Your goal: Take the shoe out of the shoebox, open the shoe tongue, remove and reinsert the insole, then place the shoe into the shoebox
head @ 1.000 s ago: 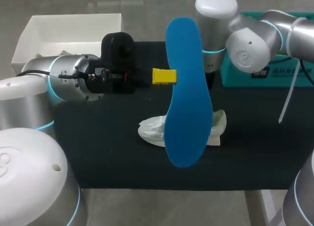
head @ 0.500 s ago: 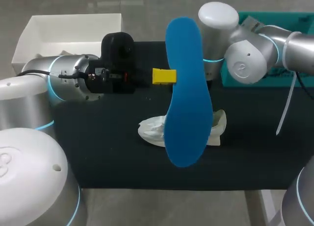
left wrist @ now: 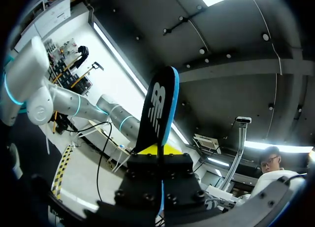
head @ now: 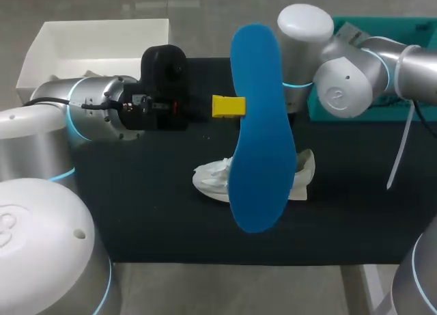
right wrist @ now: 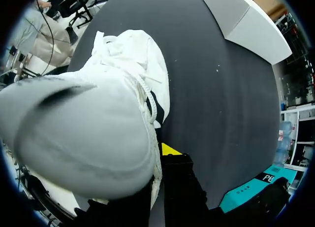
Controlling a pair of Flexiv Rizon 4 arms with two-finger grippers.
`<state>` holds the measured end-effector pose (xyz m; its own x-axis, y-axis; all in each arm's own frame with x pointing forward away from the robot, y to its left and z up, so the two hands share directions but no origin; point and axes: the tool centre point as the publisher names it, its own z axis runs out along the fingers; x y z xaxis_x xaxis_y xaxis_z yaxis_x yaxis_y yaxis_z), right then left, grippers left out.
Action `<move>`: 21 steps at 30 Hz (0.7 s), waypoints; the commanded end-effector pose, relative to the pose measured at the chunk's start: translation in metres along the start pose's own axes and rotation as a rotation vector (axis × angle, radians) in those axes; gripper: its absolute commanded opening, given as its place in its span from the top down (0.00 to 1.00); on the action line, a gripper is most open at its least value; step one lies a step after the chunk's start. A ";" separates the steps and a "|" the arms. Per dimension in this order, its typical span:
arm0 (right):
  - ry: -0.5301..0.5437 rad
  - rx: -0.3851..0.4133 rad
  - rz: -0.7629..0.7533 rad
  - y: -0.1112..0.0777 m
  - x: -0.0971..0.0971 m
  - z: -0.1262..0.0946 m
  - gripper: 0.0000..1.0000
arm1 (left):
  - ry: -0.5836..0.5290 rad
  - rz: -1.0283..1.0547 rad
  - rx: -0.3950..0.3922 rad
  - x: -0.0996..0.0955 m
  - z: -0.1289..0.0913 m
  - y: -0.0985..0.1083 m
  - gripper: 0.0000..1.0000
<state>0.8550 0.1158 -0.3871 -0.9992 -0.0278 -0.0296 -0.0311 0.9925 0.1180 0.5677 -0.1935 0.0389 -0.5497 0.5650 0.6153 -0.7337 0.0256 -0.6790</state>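
Left end effector [head: 229, 106] stays clamped on the upright insole [head: 258, 137]. Shoe [head: 213, 178] has shifted slightly at right end effector [right wrist: 166, 155], whose grip cannot be told; reinsertion likely follows.

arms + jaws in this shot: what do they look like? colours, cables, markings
The left arm and right arm are built of rounded silver-grey links with glowing cyan rings at the joints. The left carries a black wrist block and a thin black cable. A white cable hangs off the right, which has a small round mark on one joint. The jaws are black with bright yellow tips.
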 end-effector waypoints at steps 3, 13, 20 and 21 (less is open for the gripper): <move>-0.001 -0.002 -0.001 -0.001 0.000 0.000 1.00 | 0.002 0.000 0.001 -0.001 0.000 0.001 1.00; 0.017 -0.017 0.068 0.006 0.003 -0.002 1.00 | 0.002 0.000 0.001 -0.001 0.000 0.001 1.00; 0.069 0.015 0.328 0.029 0.010 -0.026 1.00 | 0.002 0.000 0.001 -0.001 0.000 0.001 1.00; 0.077 0.004 0.399 0.032 0.010 -0.031 1.00 | 0.002 0.000 0.001 -0.001 0.000 0.001 1.00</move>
<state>0.8404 0.1341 -0.3683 -0.9710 0.2289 0.0690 0.2366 0.9612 0.1418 0.5677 -0.1936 0.0389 -0.5496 0.5652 0.6152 -0.7337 0.0256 -0.6790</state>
